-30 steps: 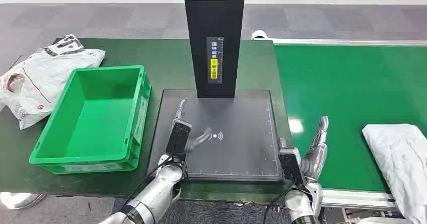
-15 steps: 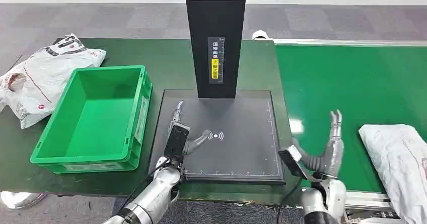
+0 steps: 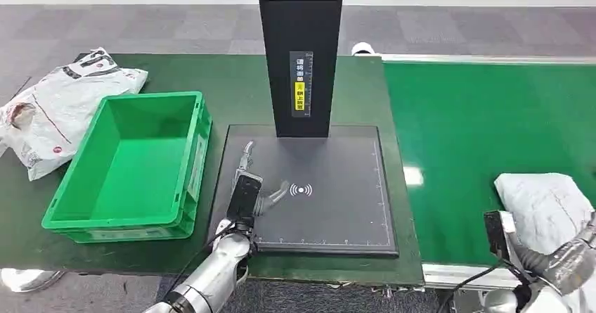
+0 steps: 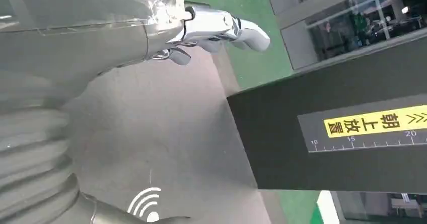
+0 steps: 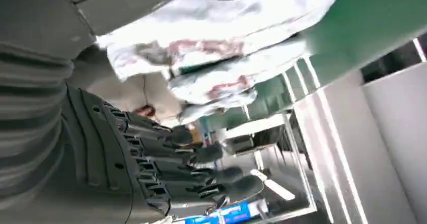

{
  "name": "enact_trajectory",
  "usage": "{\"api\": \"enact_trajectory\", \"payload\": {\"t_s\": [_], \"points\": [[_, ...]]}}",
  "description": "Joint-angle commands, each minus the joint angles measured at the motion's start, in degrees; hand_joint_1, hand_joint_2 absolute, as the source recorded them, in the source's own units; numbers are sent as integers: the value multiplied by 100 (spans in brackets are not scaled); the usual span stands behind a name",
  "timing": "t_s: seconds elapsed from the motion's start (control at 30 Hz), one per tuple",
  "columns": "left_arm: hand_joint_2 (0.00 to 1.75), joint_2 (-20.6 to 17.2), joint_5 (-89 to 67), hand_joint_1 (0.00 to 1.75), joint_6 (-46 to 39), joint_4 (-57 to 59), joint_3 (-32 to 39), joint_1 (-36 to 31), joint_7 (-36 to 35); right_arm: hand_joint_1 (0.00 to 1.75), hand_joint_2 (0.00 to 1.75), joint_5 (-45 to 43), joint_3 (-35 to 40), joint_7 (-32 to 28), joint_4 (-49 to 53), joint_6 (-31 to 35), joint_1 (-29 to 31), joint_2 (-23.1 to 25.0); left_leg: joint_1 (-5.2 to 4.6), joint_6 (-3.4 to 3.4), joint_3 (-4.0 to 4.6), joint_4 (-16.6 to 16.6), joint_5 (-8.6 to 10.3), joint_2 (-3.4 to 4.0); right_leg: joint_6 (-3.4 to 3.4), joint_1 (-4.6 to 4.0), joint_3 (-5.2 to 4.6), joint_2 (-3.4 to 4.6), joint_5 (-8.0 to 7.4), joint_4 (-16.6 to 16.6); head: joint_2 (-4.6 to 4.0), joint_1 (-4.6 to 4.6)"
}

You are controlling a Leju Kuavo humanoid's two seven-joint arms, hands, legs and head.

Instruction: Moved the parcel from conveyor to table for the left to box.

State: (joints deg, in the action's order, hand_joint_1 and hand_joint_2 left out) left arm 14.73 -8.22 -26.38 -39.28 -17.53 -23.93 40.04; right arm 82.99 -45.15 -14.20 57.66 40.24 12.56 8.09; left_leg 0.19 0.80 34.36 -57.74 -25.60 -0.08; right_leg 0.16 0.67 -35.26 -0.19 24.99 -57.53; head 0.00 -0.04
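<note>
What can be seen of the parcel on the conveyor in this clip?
The parcel is a white, crumpled soft plastic mailer bag with faint reddish print, lying flat on the green conveyor belt at its near right edge, partly cut off by the frame. The right hand is close beside it, fingers apart; whether they touch cannot be told. The right wrist view shows its wrinkled folds and red markings.

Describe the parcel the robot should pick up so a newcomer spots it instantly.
Find the bright green conveyor right of the black scanner pad. At its near right edge lies the white crumpled parcel, beside the right hand. The other white bag lies far left, beyond the green crate.
</note>
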Motion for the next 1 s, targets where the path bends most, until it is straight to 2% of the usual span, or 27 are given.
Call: {"api": "enact_trajectory", "payload": {"t_s": [0.03, 0.1, 0.13, 0.3, 0.37, 0.43, 0.47, 0.53, 0.6, 0.63, 0.67, 0.8, 1.0], "points": [[175, 8, 59, 0, 97, 336, 130, -283, -4, 0, 175, 121, 107, 1329, -1453, -24, 125, -952, 7, -1, -35, 16, -2, -7, -1, -8, 42, -7, 1, 25, 0, 0], [175, 13, 81, 0, 85, 432, 165, -382, -5, 0, 175, 82, 90, 1272, -1571, -24, 146, -1000, 3, -3, -26, 10, -1, -15, 0, -3, 33, -13, 4, 17, 0, 0], [175, -35, 94, 0, 92, 302, 144, -266, -4, 0, 175, -108, 360, 1402, -1928, -24, 119, -1204, 6, -3, -21, 7, -2, -15, 0, -6, 31, -16, 3, 17, 0, 0], [175, -55, 109, 0, 166, 315, 207, -317, -4, 0, 175, 448, 637, 2235, -2216, -24, 231, -1284, 5, -3, -34, 13, -9, 8, -1, -3, 38, 5, 1, 20, 0, 0], [175, -51, 109, 0, 168, 325, 217, -329, -4, 0, 175, 480, 679, 2280, -2234, -24, 236, -1297, 4, -3, -39, 16, -7, 5, -2, -1, 41, 3, 1, 21, 0, 0], [175, -31, 70, 0, 217, 366, 266, -401, -14, 0, 175, 641, 959, 2768, -3264, -24, 520, -1555, 2, -3, -21, 6, -6, 2, -1, 4, 25, 0, 2, 10, 0, 0], [175, -30, 60, 0, 247, 399, 255, -447, -21, 0, 175, 701, 986, 3023, -3728, -354, 677, -1643, 9, -4, -26, 6, -8, 7, 0, -4, 33, 5, -2, 18, 0, 0], [175, -28, 55, 0, 267, 438, 273, -498, -28, 0, 175, 701, 1375, 3386, -3976, -647, 724, -1718, 7, -6, -35, 11, -8, 19, 1, -3, 38, 17, -6, 23, 0, 0], [175, -43, 65, 0, 251, 428, 297, -460, -9, 0, 175, 486, 1245, 3190, -4095, -802, 822, -1678, 7, -5, -20, 5, -7, 15, 1, -3, 24, 13, -5, 15, 0, 0], [175, -54, 64, 0, 251, 412, 301, -437, -4, 24, 175, 428, 1218, 3127, -4131, -893, 870, -1665, 5, -5, -30, 10, -6, 16, 1, -1, 32, 13, -5, 18, 0, 0], [175, -69, 66, 0, 261, 369, 307, -398, -4, 175, 175, 91, 997, 2798, -4227, -1291, 954, -1645, 4, -5, -30, 10, -5, 16, 2, 0, 30, 13, -5, 18, 0, 0], [175, -101, 35, 0, 277, 261, 311, -338, -11, 175, 175, 328, 1227, 2988, -4239, -1490, 1021, -1585, 5, -8, -23, 6, -4, 13, 2, 5, 23, 10, -3, 11, 0, 0], [175, -110, -73, 0, 241, 70, 336, -270, -167, 175, 175, 107, 1146, 2574, -4211, -1292, 1052, -1433, 3, -9, -24, 5, -1, 9, 4, 2, 29, 10, -4, 9, 0, 0]]}}
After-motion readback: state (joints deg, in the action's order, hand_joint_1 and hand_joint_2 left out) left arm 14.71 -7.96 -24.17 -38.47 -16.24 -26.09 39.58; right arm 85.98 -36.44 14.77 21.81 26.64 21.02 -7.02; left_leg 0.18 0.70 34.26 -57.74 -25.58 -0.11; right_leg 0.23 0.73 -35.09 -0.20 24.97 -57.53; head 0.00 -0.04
